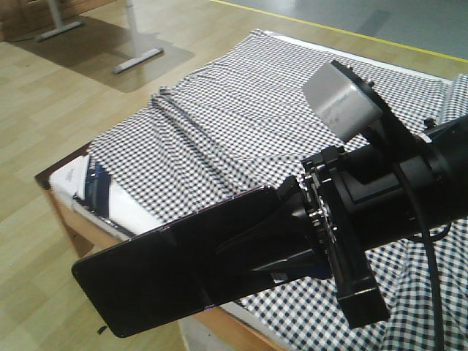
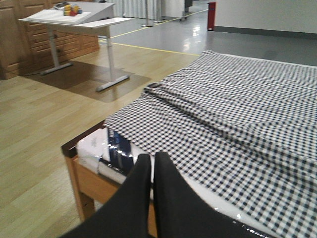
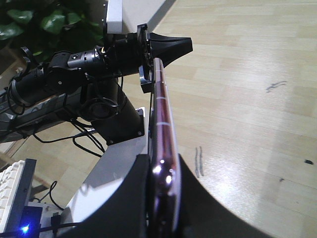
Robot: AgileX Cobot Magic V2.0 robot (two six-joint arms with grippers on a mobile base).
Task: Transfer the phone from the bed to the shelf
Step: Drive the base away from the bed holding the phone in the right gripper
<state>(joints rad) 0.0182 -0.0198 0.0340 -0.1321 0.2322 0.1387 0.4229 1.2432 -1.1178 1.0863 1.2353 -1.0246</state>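
The phone (image 1: 161, 278), black and glossy, is held out past the near corner of the bed (image 1: 241, 110), above the wooden floor. My right gripper (image 1: 245, 248) is shut on one end of it. In the right wrist view the phone (image 3: 161, 109) shows edge-on with its pinkish metal rim, pinched between both fingers of the right gripper (image 3: 162, 161). My left gripper (image 2: 152, 157) is shut with nothing in it, held out level above the floor, short of the bed. The shelf is out of view.
The bed's wooden frame corner (image 2: 74, 163) and bare mattress end with a blue label (image 2: 119, 148) lie ahead of the left gripper. A white desk (image 2: 79, 20) stands on the floor to the left. My other arm (image 3: 74, 69) and a green plant (image 3: 44, 20) show behind the phone.
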